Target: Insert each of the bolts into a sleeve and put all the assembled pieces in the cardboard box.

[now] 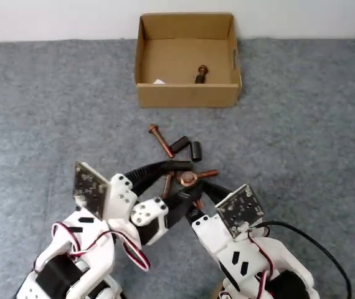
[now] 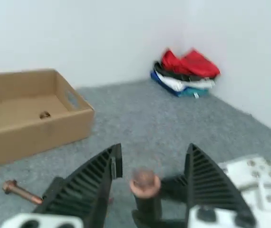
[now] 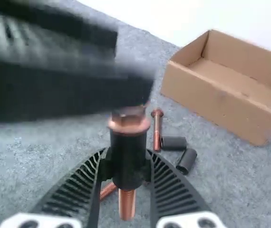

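Right pincer [image 3: 127, 156] was clenched on a sleeve [image 3: 127, 168] with a bolt [image 3: 128, 123] seated through it. The long axis was roughly upright, head on top and shank end poking out below the grip. Left pincer [image 2: 154, 149] was released, jaws straddling the bolt head with gaps on both sides. The cardboard box [image 1: 187, 94] lay straight ahead of both arms, past several loose bolts [image 1: 160, 140] and two spare sleeves [image 1: 188, 148] on the surface [image 1: 302, 137]. One finished piece [image 1: 200, 74] was inside. My read: the right arm carries this one forward to the box. The left should clear the head first or it could snag.
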Robot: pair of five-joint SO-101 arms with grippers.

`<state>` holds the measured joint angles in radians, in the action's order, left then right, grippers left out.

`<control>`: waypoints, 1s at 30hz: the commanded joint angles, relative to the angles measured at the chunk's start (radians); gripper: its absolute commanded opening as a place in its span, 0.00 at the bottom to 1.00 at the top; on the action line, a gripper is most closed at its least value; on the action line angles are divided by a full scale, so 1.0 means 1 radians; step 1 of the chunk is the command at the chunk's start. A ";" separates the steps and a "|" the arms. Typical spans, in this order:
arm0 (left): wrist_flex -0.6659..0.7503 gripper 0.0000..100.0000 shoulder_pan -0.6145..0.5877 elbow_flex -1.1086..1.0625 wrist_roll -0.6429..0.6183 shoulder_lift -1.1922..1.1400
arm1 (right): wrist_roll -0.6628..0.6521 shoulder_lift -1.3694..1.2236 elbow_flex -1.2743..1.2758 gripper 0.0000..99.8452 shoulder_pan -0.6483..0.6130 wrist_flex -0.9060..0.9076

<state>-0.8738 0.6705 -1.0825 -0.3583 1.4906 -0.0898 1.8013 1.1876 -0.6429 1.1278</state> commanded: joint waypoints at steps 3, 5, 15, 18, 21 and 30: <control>-0.020 0.22 0.020 0.030 0.006 0.008 | -0.037 0.005 -0.017 0.01 0.007 -0.018; -0.018 0.22 -0.012 0.045 0.006 0.008 | -0.037 0.005 -0.017 0.01 0.008 -0.018; -0.008 0.00 -0.334 0.076 0.061 0.008 | -0.032 0.002 -0.015 0.01 0.255 -0.019; -0.006 0.00 -0.423 0.002 0.098 0.008 | 0.003 -0.051 -0.049 0.01 0.312 -0.028; -0.002 0.00 -0.499 -0.120 0.124 0.008 | 0.112 -0.200 -0.153 0.01 0.354 -0.022; 0.002 0.00 -0.591 -0.377 0.127 0.008 | 0.273 -0.808 -0.563 0.01 0.364 -0.028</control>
<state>-0.8922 0.0936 -1.4262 -0.2386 1.4891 0.1465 1.1646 0.7856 -0.2885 1.1278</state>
